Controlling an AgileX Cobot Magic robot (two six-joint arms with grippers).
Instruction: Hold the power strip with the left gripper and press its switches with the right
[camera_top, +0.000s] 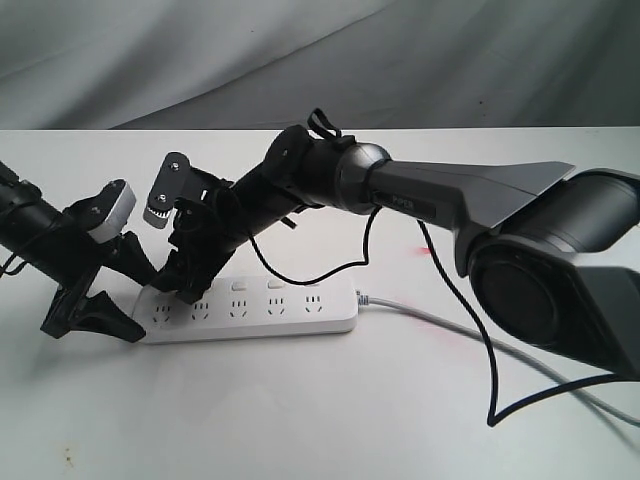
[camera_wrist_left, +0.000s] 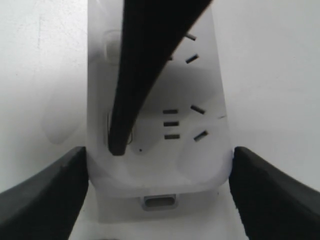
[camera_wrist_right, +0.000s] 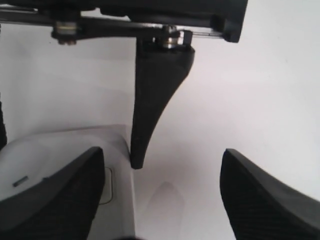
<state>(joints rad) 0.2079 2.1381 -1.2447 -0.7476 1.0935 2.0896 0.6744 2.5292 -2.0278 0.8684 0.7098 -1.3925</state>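
Observation:
The white power strip lies flat on the table, its grey cord leaving to the right. My left gripper is at the strip's left end. In the left wrist view its gripper has both black fingers against the sides of the strip. My right gripper reaches across over the left-end sockets, beside the row of switches. The right gripper is open. One of its fingers rests tip-down on the strip at a switch outline.
The thick grey right arm spans the table's right half, and its black cable loops down across the tabletop. A grey cloth backdrop hangs behind. The left gripper's finger stands at the strip's edge in the right wrist view.

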